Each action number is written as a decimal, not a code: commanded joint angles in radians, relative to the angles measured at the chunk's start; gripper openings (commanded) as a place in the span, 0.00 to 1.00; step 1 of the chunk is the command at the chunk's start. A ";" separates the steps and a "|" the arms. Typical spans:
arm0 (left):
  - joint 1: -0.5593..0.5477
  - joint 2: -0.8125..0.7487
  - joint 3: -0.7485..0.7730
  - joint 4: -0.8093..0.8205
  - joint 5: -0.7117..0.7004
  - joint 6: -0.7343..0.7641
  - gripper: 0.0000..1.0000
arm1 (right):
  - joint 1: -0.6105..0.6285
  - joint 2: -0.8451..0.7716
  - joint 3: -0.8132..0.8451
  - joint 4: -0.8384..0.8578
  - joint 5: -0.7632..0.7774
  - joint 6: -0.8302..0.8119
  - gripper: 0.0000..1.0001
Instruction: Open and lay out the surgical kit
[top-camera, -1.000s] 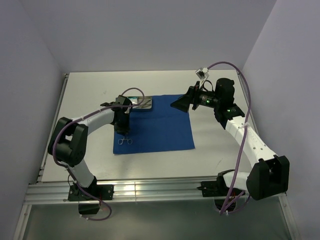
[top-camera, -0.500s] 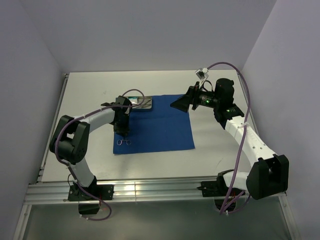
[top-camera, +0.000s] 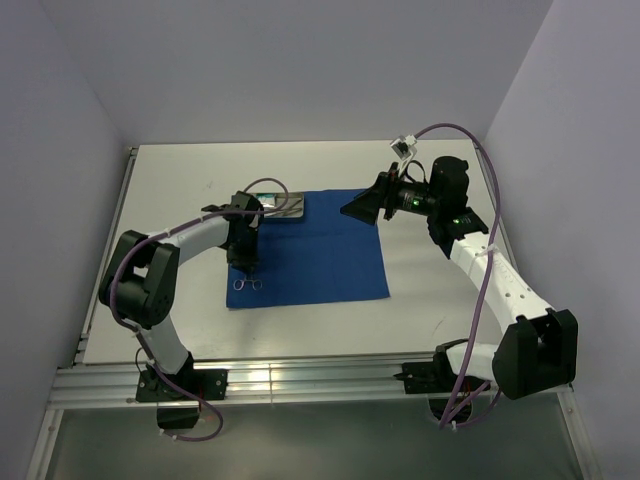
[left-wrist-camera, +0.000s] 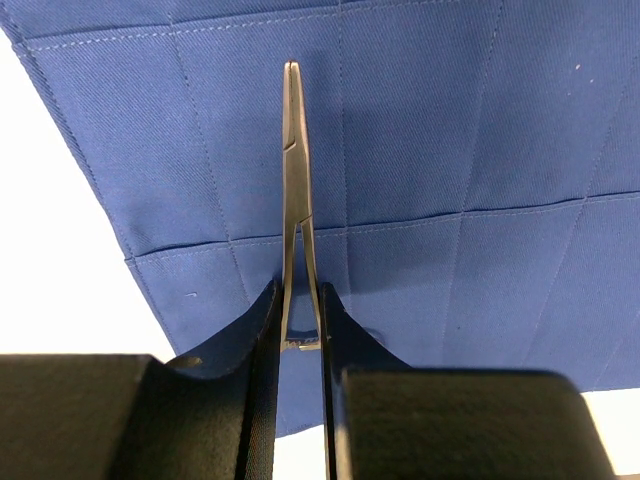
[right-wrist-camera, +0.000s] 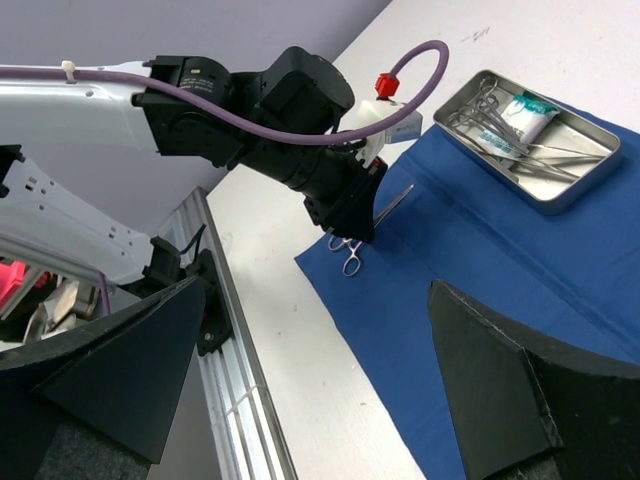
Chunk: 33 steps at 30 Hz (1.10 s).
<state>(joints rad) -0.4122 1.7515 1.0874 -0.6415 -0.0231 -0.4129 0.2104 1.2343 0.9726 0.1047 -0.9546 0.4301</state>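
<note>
left fingers (left-wrist-camera: 255, 335) pinch clamp (left-wrist-camera: 297, 190) over cloth (left-wrist-camera: 450, 150) | right fingers (right-wrist-camera: 120, 370) spread wide

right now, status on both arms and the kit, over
Left fingers shut on a ring-handled clamp over the blue cloth. Right fingers open, empty, raised. Steel tray holds other instruments and packet. Nothing in the way.

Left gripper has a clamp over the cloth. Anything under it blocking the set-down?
Nothing visible does. The left gripper holds the clamp over a bare stretch of the blue cloth near its left edge. The tray with the other instruments sits apart at the cloth's far corner.
</note>
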 joint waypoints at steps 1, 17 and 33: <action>0.009 -0.015 0.035 -0.009 -0.003 -0.010 0.11 | -0.006 0.001 -0.009 0.053 -0.015 0.010 1.00; 0.021 -0.009 0.034 -0.010 -0.001 -0.020 0.21 | -0.005 0.002 -0.009 0.059 -0.021 0.015 1.00; 0.023 0.002 0.049 -0.021 -0.021 -0.024 0.36 | -0.003 0.002 -0.006 0.067 -0.026 0.019 1.00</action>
<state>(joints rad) -0.3927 1.7515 1.1007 -0.6567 -0.0280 -0.4316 0.2104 1.2366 0.9676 0.1204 -0.9630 0.4480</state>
